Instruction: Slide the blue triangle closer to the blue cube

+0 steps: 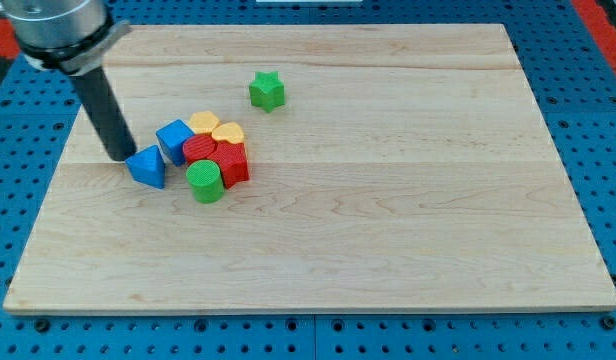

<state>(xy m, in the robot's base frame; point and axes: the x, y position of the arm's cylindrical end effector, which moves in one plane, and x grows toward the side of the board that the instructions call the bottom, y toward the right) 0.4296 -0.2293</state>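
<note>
Rod tip [121, 157] touches blue triangle [147, 167] on left, ready to shove toward adjacent blue cube [174, 140]; no pincer fitted.

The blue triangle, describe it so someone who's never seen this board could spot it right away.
On the wooden board, a tight cluster of blocks sits toward the view's left. The blue triangle lies at that cluster's left edge, just below-left of the blue cube, with my tip right against its left side. It is the only wedge-shaped blue piece.
</note>
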